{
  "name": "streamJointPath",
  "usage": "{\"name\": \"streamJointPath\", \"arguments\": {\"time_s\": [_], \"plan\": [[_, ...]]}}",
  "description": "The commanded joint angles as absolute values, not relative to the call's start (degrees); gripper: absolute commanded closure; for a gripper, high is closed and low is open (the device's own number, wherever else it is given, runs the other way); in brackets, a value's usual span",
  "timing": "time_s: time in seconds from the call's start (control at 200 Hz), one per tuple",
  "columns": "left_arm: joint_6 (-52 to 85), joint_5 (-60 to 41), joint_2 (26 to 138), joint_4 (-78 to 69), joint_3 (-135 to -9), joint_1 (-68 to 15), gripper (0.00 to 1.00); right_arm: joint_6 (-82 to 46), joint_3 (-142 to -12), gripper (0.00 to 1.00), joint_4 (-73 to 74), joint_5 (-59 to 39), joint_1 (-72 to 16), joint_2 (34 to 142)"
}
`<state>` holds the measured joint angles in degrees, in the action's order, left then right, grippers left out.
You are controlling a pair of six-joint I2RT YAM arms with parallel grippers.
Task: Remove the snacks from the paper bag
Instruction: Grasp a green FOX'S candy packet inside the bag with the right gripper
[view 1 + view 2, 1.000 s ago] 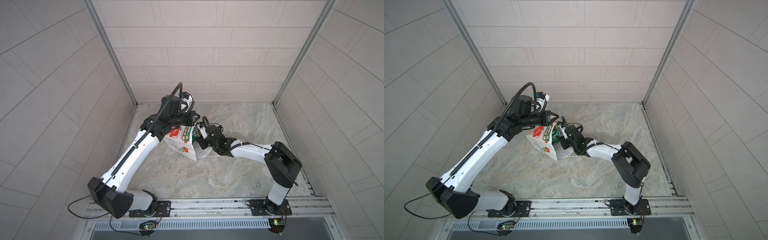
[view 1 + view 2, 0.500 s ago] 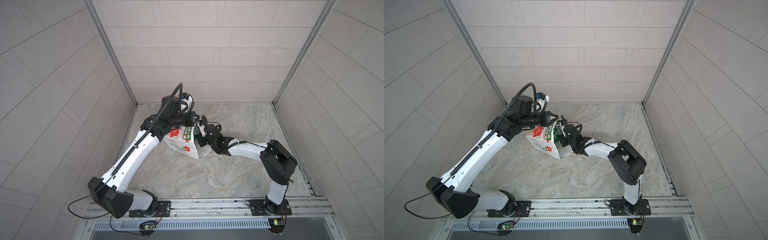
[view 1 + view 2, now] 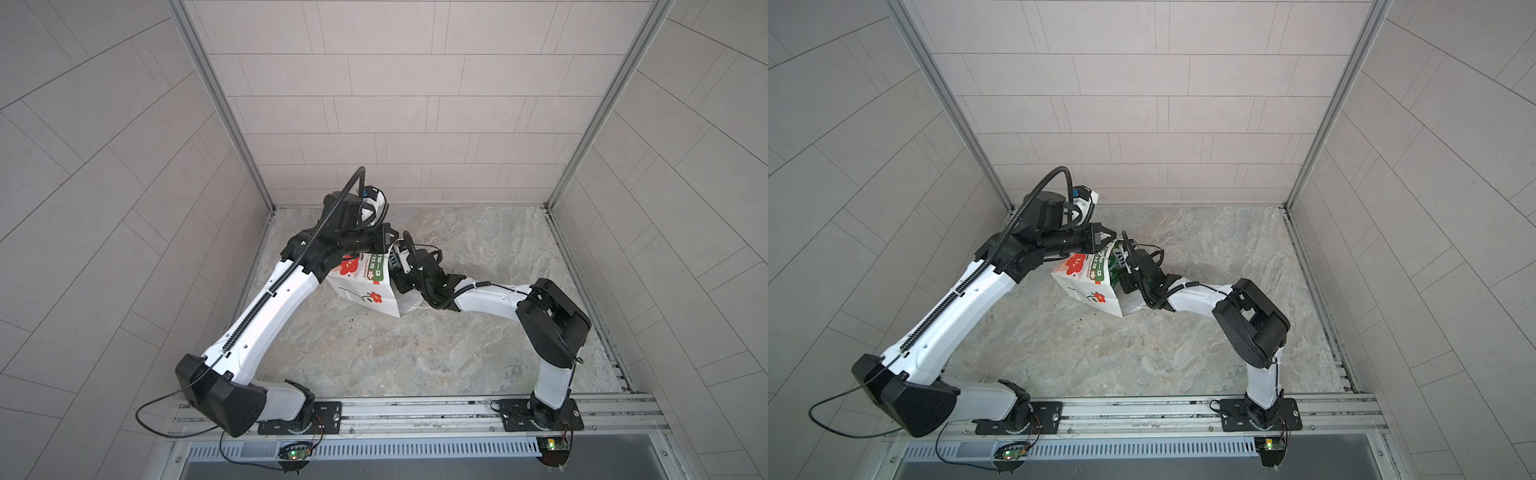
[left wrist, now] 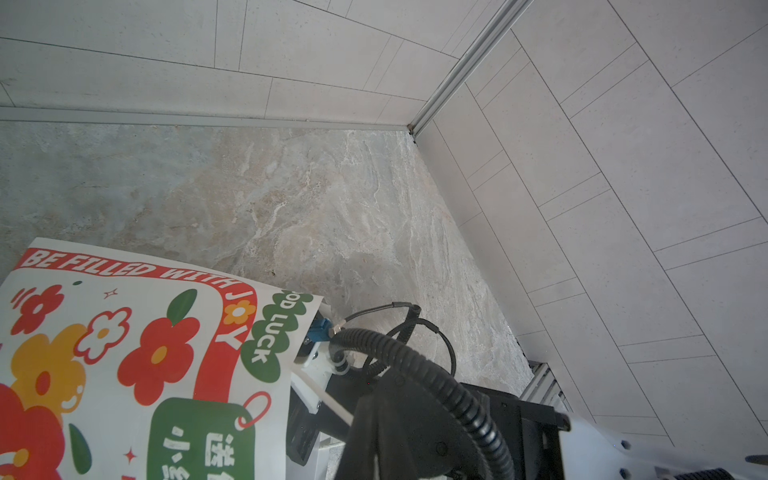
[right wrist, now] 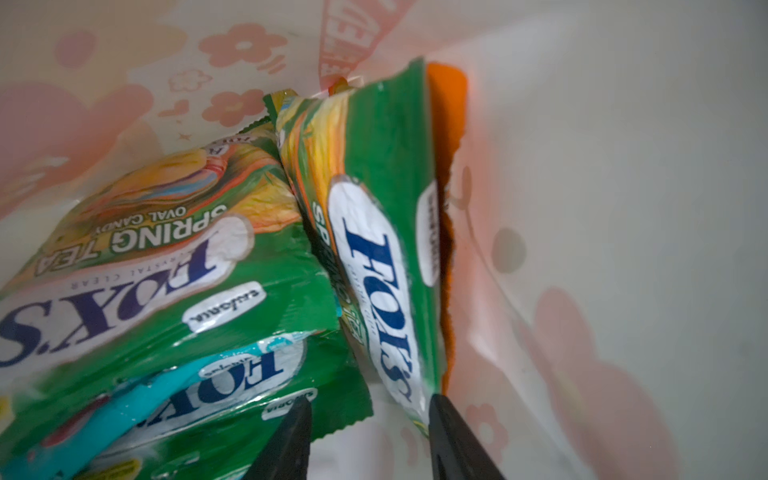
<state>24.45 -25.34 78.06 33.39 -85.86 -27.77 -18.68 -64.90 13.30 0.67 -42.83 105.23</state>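
Snacks (image 5: pixel 166 257), glossy green and teal packets, inside flowered paper bag (image 3: pixel 361 291)

I see a grey-beige marbled tabletop (image 3: pixel 478 245). The paper bag (image 3: pixel 365 286) rests on it, tilted, left of centre and toward the far edge. A few dark specks (image 3: pixel 352 320) lie just on its near side.

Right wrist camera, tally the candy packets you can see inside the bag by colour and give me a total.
Green packets: 3
Teal packet: 1
Orange packet: 1
Total in view: 5. More may lie hidden deeper in the bag.
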Motion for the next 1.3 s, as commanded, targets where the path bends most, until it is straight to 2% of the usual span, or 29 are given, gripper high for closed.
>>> {"name": "streamJointPath", "arguments": {"time_s": [0.0,0.69,0.851,1.031,1.296], "plan": [[24.17,-28.74,74.97,30.85,-88.42,-28.3,1.0,-19.45,-64.76,0.52,13.24,3.42,-42.44,102.26],[24.0,-28.29,74.74,31.46,-88.77,-28.3,1.0,-19.45,-65.61,0.38,8.56,3.71,-42.35,100.11],[24.03,-28.55,74.95,31.46,-88.92,-28.3,1.0,-18.71,-68.6,0.41,7.54,0.38,-42.01,102.87],[24.02,-28.92,75.1,31.64,-89.64,-28.39,1.0,-18.29,-71.29,0.51,7.66,-2.1,-41.97,105.64],[23.67,-29.2,75.32,32.48,-90.39,-28.39,1.0,-18.91,-73.93,0.51,6.43,-0.03,-41.88,107.97]]}}
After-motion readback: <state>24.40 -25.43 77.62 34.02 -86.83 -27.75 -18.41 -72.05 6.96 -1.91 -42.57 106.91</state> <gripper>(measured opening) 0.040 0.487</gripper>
